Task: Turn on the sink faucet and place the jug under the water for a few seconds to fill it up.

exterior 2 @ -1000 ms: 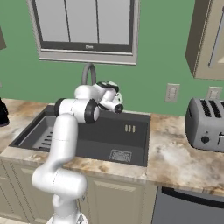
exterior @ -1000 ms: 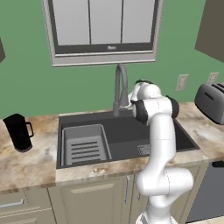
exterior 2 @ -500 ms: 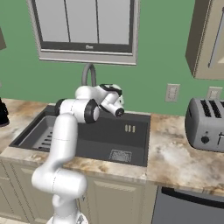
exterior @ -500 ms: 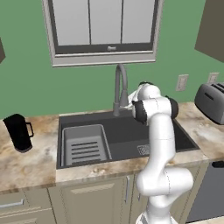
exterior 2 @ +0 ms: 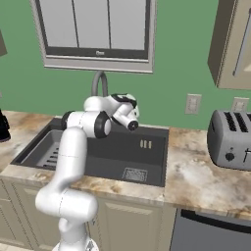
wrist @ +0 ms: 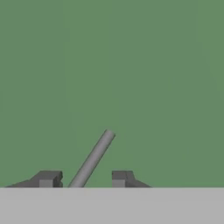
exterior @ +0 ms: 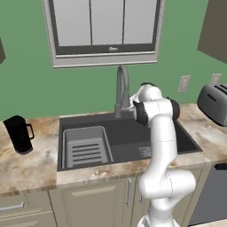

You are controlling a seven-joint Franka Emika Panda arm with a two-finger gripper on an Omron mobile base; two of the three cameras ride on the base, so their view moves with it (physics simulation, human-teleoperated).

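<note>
The grey gooseneck sink faucet (exterior: 122, 88) rises behind the sink (exterior: 128, 133). The water is out of view. My hand (exterior: 138, 100) is raised just right of the faucet and faces the green wall. In the hand view my gripper (wrist: 83, 180) is open, and a thin grey rod (wrist: 94, 157) slants up between its fingertips (wrist: 46, 179) with a gap on each side. The black jug (exterior: 18, 134) stands upright on the counter far to the left of the sink, well away from the gripper.
A lighter ribbed tray (exterior: 85, 146) fills the sink's left half, and a square drain grate (exterior 2: 134, 174) lies at its right. A silver toaster (exterior 2: 230, 139) stands on the right counter. Above the faucet is a window (exterior: 104, 31).
The hand has barely shifted beside the faucet. The jug, the sink and the toaster stand where they were.
</note>
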